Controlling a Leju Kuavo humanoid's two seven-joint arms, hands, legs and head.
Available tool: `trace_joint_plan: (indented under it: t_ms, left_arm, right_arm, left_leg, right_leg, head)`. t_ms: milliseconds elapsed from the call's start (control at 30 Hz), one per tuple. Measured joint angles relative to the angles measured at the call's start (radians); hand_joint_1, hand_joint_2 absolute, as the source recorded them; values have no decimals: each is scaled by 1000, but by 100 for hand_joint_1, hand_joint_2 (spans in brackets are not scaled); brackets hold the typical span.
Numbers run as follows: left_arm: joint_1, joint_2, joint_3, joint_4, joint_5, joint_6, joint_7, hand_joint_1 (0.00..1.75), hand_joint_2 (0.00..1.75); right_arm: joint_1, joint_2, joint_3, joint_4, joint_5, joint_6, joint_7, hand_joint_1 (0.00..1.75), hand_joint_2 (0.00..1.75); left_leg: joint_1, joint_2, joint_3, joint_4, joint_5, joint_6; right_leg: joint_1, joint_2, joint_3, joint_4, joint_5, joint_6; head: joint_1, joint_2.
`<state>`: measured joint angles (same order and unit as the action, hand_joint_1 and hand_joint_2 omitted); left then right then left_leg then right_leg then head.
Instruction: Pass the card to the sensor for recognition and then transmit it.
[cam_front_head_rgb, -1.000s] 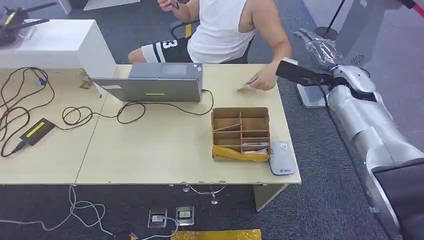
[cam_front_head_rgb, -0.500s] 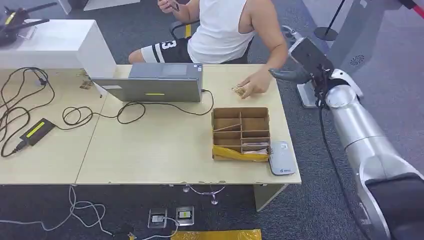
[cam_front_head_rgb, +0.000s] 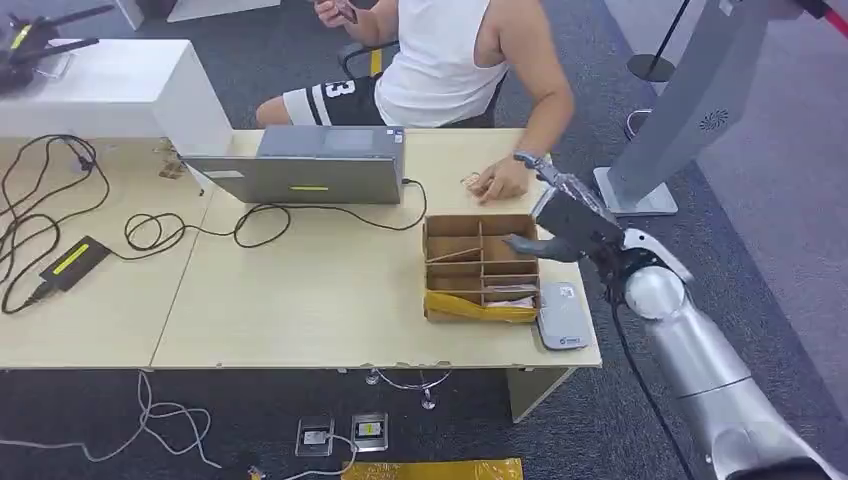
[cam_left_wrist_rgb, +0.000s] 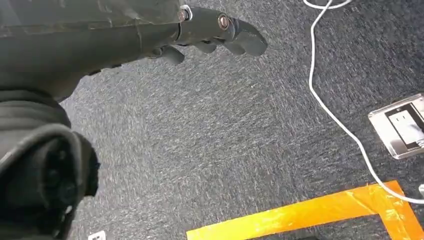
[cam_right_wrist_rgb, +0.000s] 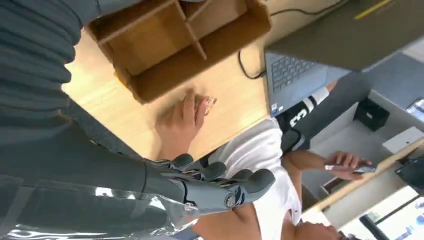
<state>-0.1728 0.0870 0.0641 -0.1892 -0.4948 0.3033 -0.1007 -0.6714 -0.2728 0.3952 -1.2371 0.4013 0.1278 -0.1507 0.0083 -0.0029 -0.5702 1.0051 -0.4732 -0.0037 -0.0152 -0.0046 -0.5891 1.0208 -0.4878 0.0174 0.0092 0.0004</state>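
Observation:
A small brownish card (cam_front_head_rgb: 474, 181) lies on the wooden table (cam_front_head_rgb: 300, 300), partly under a person's hand (cam_front_head_rgb: 503, 180); the right wrist view shows the card (cam_right_wrist_rgb: 207, 103) at that person's fingertips. My right hand (cam_front_head_rgb: 562, 224) hovers over the right side of a compartmented cardboard box (cam_front_head_rgb: 482, 265), fingers stretched out and holding nothing. The same right hand (cam_right_wrist_rgb: 210, 187) is apart from the card. A flat grey sensor pad (cam_front_head_rgb: 563, 316) lies at the table's right front corner, beside the box. My left hand (cam_left_wrist_rgb: 215, 30) hangs above the carpet, fingers loosely extended and empty.
A seated person (cam_front_head_rgb: 440, 60) is at the table's far side. A grey laptop (cam_front_head_rgb: 310, 165) stands left of the card, with cables (cam_front_head_rgb: 60, 200) and a power brick (cam_front_head_rgb: 70, 262) further left. A grey stand (cam_front_head_rgb: 680, 100) rises at right.
My right arm has swung down and inward from beyond the table's right edge to above the box. The person's hand slid the card slightly left.

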Motion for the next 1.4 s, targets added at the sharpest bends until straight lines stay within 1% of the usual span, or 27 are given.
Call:
trace_joint_plan:
  t_ms: [233, 467, 900, 1133, 1333, 1400]
  left_arm:
    - [5, 0, 0, 0, 3, 10, 4, 0, 0]
    - [5, 0, 0, 0, 3, 11, 4, 0, 0]
    - [10, 0, 0, 0, 3, 11, 10, 0, 0]
    - [11, 0, 0, 0, 3, 9, 11, 0, 0]
    - [11, 0, 0, 0, 1, 4, 13, 0, 0]
    - [11, 0, 0, 0, 0, 0, 14, 0, 0]
  right_arm:
    - [73, 0, 2, -71, 31, 2, 4, 0, 175]
    - [99, 0, 10, -94, 69, 3, 5, 0, 175]
    - [166, -8, 44, -95, 362, -37, 42, 0, 175]
    - [190, -17, 58, -80, 434, -53, 43, 0, 175]
    - [202, -20, 59, -66, 468, -55, 43, 0, 175]
    - [205, -22, 58, -63, 502, -64, 53, 0, 175]
  left_leg:
    - [0, 0, 0, 0, 0, 0]
    - [0, 0, 0, 0, 0, 0]
    - [0, 0, 0, 0, 0, 0]
    - [0, 0, 0, 0, 0, 0]
    - [0, 0, 0, 0, 0, 0]
    - [0, 0, 0, 0, 0, 0]
  right_leg:
    - [0, 0, 0, 0, 0, 0]
    - [0, 0, 0, 0, 0, 0]
    - [0, 0, 0, 0, 0, 0]
    - [0, 0, 0, 0, 0, 0]
    - [0, 0, 0, 0, 0, 0]
    - [0, 0, 0, 0, 0, 0]
  head:
    - [0, 0]
    - [0, 0]
    - [0, 0]
    - [0, 0]
    - [0, 0]
    - [0, 0]
